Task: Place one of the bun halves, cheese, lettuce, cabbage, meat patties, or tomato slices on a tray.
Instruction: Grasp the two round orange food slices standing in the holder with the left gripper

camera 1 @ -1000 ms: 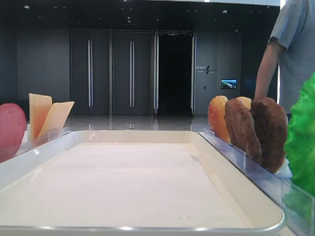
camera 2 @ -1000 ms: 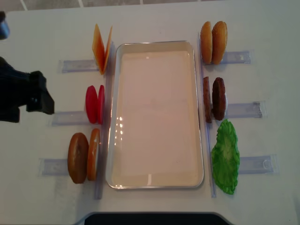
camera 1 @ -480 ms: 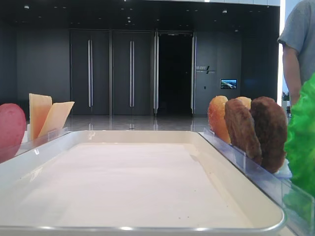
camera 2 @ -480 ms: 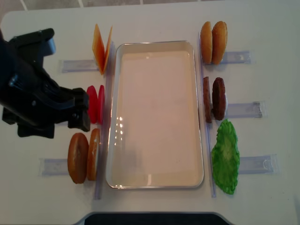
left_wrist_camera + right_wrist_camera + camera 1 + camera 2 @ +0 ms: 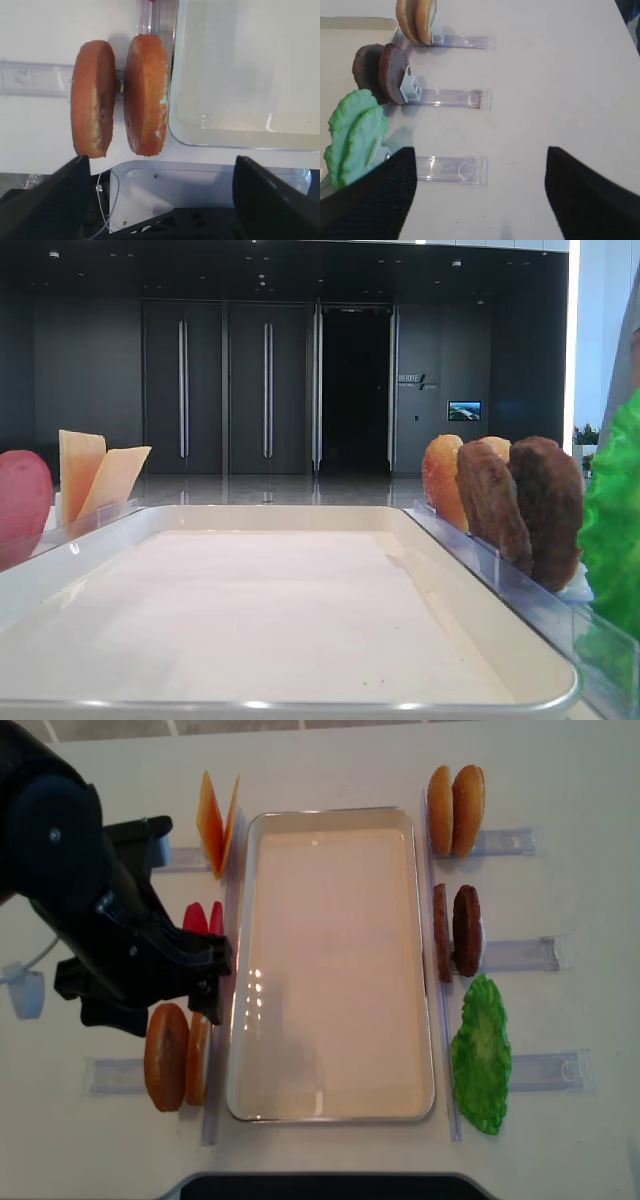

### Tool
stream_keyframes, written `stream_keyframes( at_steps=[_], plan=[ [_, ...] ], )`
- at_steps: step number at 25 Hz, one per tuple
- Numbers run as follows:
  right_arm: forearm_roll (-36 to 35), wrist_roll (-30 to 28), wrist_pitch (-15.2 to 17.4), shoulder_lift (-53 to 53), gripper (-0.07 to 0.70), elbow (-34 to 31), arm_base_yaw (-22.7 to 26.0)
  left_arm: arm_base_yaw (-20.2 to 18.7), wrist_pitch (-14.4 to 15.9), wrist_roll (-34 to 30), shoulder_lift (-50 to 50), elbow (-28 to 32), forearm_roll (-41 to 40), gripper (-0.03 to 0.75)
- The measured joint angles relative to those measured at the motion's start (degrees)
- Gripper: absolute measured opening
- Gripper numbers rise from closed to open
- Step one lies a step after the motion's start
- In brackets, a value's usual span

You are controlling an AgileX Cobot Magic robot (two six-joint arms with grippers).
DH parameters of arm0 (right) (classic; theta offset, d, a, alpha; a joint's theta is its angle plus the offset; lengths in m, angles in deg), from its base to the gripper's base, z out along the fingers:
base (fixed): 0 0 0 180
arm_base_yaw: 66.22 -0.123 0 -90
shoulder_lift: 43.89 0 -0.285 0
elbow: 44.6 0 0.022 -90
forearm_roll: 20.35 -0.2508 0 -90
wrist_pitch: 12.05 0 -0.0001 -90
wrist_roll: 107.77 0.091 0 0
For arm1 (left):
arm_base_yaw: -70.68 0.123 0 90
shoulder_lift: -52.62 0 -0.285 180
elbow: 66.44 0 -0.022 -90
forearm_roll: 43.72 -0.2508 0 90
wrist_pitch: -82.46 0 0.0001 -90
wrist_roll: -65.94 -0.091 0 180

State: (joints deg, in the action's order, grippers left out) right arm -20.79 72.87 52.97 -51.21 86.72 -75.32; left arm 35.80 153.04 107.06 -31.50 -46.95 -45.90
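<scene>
Left gripper (image 5: 160, 165) hangs with jaws spread wide and nothing in them, above two bun halves (image 5: 120, 98) standing on edge in a clear rack (image 5: 30, 80), just beside the tray (image 5: 330, 1115)'s near left corner. I see the tray's long axis running away from me on the white table (image 5: 560, 780), bare inside; dark doors (image 5: 225, 385) stand behind. Right gripper (image 5: 480, 200) is likewise spread and holds nothing.

— Bright and even overhead; see the glare spots on the tray (image 5: 248, 982)?

— Yes, soft shadows under the bun halves (image 5: 120, 97). The hall behind is dim, and the lettuce (image 5: 612, 530) blurs close up.
</scene>
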Motion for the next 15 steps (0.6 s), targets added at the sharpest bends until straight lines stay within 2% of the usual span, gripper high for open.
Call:
stream_keyframes(
  at_steps=[15],
  plan=[
    [0.0,0.0,0.0,0.0,0.535,0.0,0.0,0.0,-1.4,-1.02,-6.66,0.0,0.18,0.681]
  ],
)
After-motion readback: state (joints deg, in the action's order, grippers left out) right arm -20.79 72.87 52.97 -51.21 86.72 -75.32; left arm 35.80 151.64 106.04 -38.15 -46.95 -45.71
